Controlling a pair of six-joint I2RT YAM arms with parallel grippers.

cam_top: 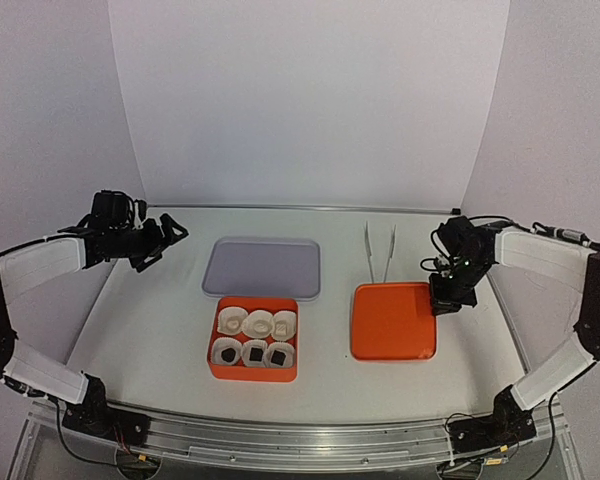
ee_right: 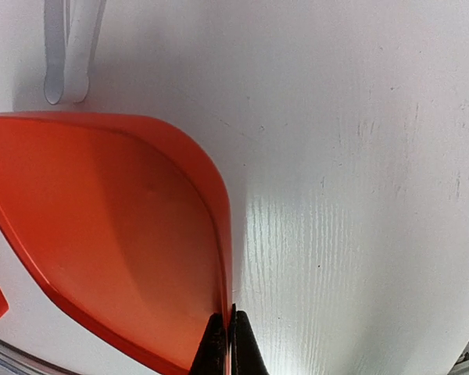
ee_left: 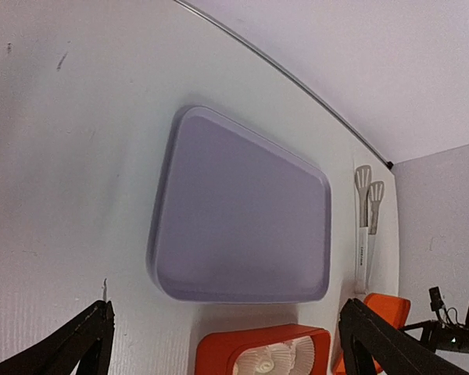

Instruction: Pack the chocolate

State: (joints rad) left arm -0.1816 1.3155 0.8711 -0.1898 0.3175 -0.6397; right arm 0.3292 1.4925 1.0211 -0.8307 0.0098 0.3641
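Right gripper (ee_right: 228, 319) — closed — meets orange tray (ee_right: 102, 219) rim; chocolate (cam_top: 254, 352) orientation indiscernible.

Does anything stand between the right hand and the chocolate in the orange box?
Only the orange lid lies between them. The right hand is shut on its right rim; the chocolate sits in paper cups in the orange box to its left. Nothing covers the box.

My R gripper (ee_right: 225, 316): black. Plain orange tray (ee_right: 102, 234), pale lilac tray (cam_top: 262, 268). Orange box (cam_top: 252, 374) w/ white crinkled cups (cam_top: 214, 353); dark choc (cam_top: 252, 352) x3 brown-black, cream choc (cam_top: 258, 323) x3. White tongs (cam_top: 380, 250), white table (cam_top: 140, 320).
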